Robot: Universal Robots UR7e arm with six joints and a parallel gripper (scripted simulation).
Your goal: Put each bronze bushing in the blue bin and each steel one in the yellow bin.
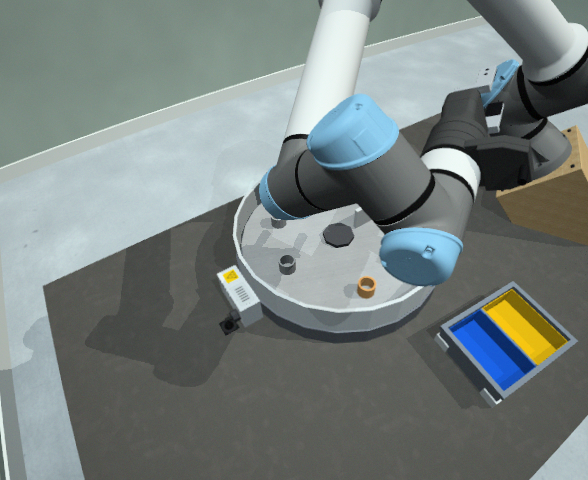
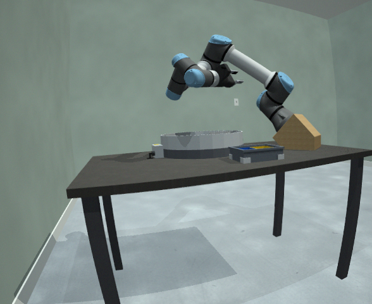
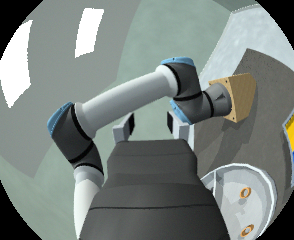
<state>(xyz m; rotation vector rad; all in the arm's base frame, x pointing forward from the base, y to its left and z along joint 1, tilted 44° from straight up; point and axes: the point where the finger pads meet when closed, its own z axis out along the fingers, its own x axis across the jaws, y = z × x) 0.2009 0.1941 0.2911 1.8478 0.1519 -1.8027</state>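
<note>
While the arm hangs folded high above the worktop, its gripper (image 2: 238,76) points sideways toward the robot's own base with the fingers spread fully apart and nothing between them, a pose that looks like waiting rather than reaching. Below it, the walled turntable (image 1: 335,313) sits near the middle of the worktop, its raised rim evidently there to keep the sleeves from sliding off as they ride round. One bronze bushing (image 1: 366,286) stands upright near the side of the disc that faces the front edge; a steel bushing (image 1: 287,264) stands closer to the dark hub (image 1: 338,234), and a second steel bushing (image 1: 279,223) is half hidden under the arm's elbow. The wrist view seems to show two bronze sleeves, so another may be concealed. Toward the front right corner lies the tray, with the blue bin (image 1: 485,351) and yellow bin (image 1: 524,322) side by side, both showing nothing inside. Sorting appears not yet begun.
</note>
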